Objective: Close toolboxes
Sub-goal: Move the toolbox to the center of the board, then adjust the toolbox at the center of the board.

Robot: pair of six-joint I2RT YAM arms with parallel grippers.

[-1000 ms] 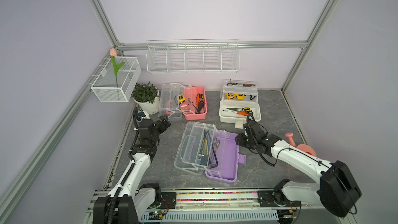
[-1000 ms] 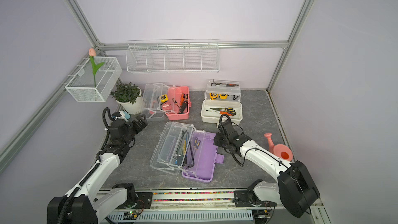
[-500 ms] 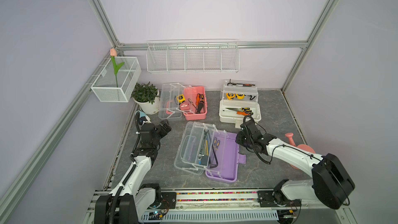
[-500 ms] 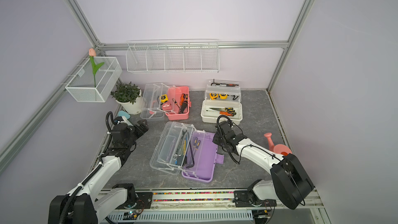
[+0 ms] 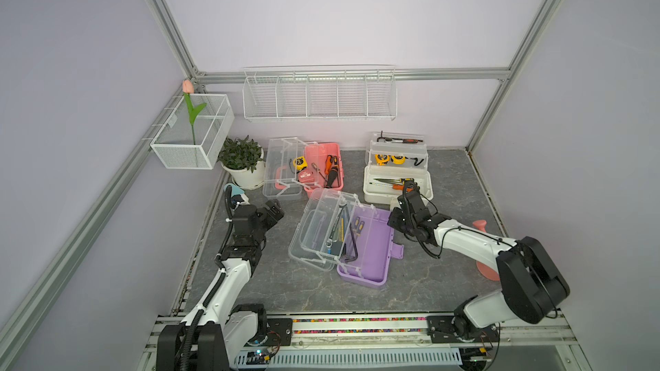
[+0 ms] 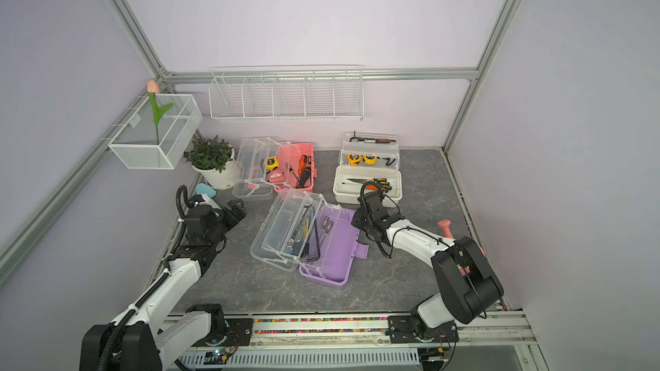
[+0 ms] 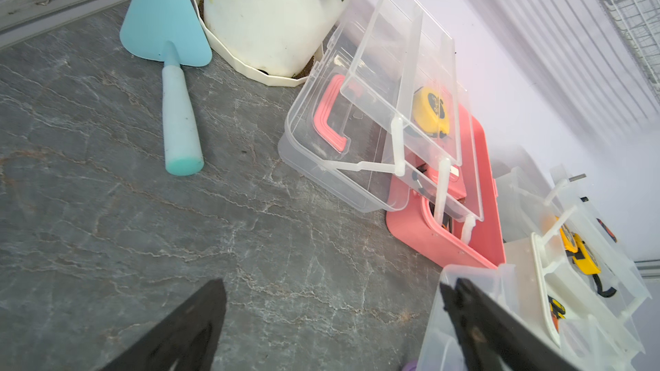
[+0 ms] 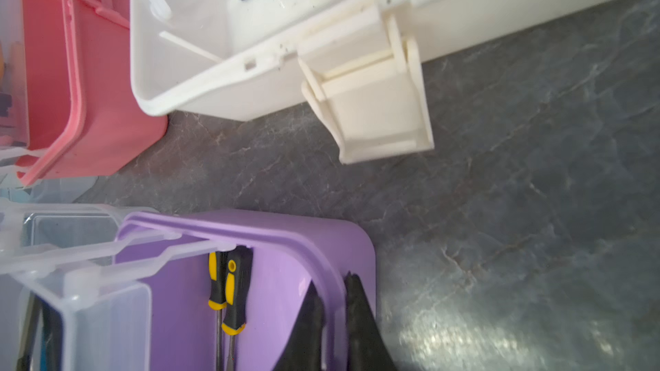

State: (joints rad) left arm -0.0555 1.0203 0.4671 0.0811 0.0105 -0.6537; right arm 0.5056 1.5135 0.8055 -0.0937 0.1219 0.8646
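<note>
Right wrist: right tool (image 8: 332, 280) clamped on purple toolbox (image 8: 285, 235) wall rim, corner nearest white toolbox (image 8: 200, 101). Looks light, thin, slick plastic, prob flexes; take clear lid (image 5: 307, 233) edge, side away from white toolbox. Left tool (image 7: 334, 281) spread apart, empty

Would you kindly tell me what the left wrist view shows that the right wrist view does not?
Only the left wrist view: the blue trowel, the white plant pot, a yellow tape measure, and the open left tool.
Only the right wrist view: the white toolbox's latch, two yellow-and-black screwdrivers in the purple toolbox, and the right tool shut on that box's wall.
Both: the pink toolbox and the grey marbled tabletop.
</note>
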